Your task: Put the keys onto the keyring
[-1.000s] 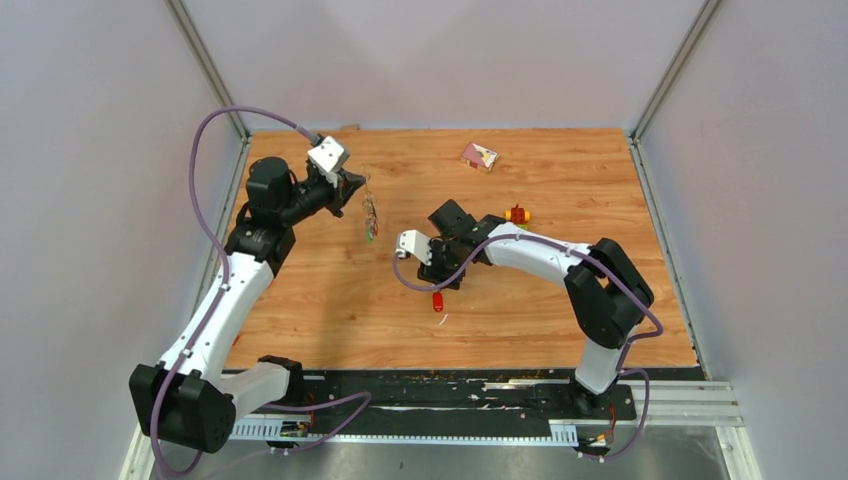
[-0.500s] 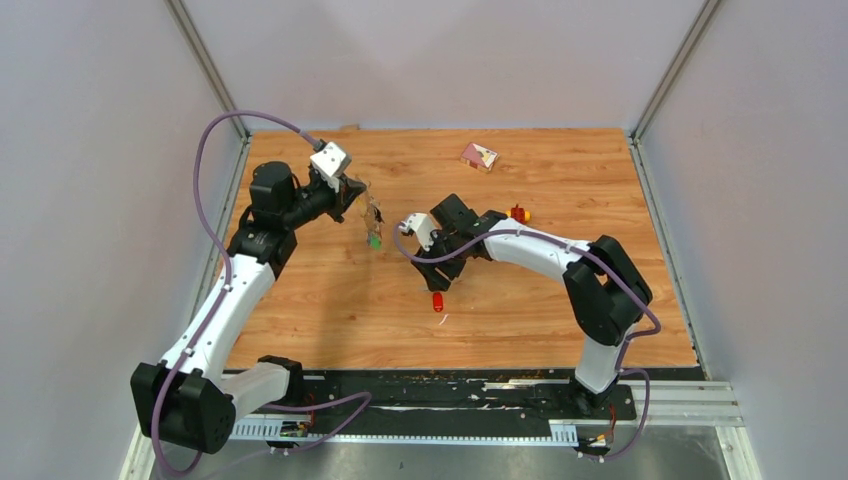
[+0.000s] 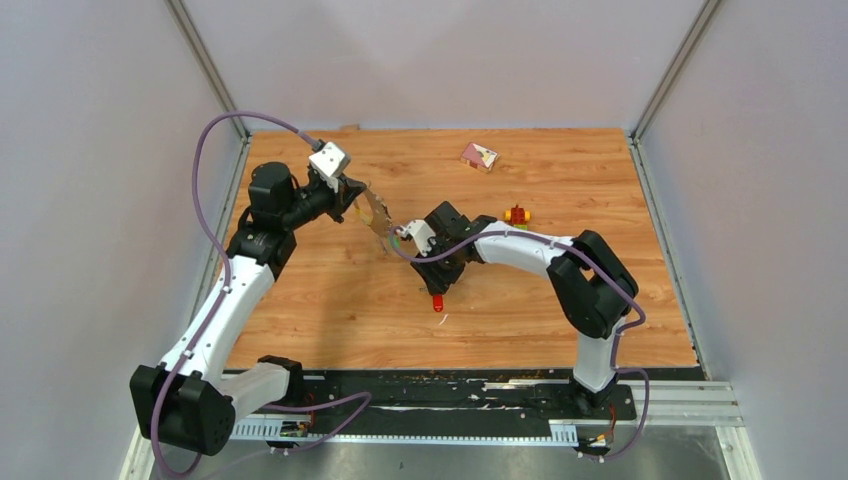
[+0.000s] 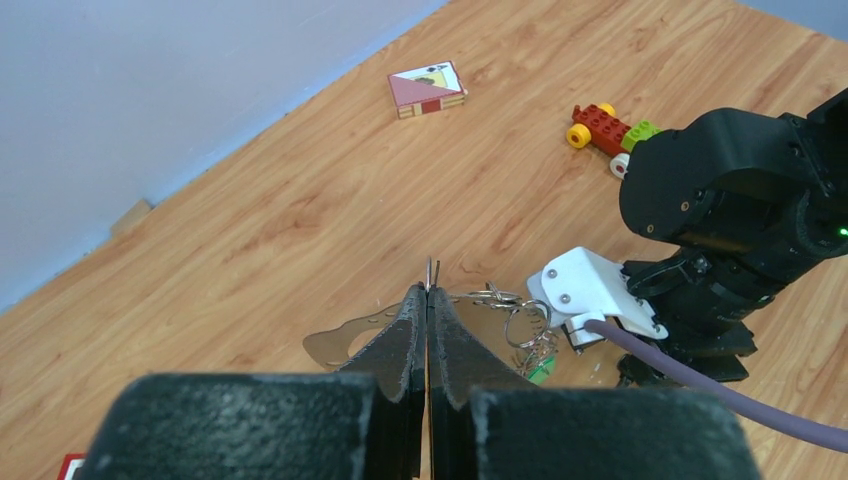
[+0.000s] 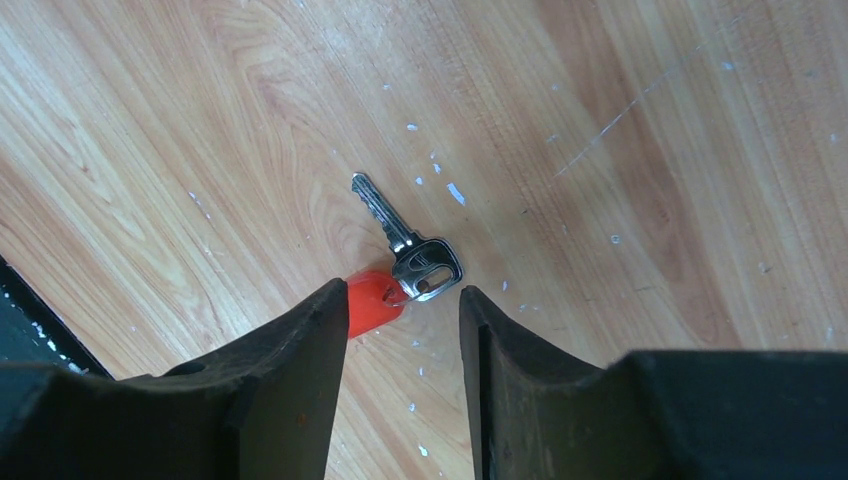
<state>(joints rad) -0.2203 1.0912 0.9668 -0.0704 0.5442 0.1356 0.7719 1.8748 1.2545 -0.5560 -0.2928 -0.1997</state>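
The silver key (image 5: 405,245) with a red tag lies flat. Its tip points away from the empty, half-open right fingers (image 5: 290,370). The left fingers (image 4: 405,335) pinch the keyring (image 3: 375,210).

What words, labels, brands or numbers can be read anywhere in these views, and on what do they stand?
None can be read.
Silver key: any stamp on its head is too small and blurred to read.
Red-and-white block: it bears only a picture, with no legible words.
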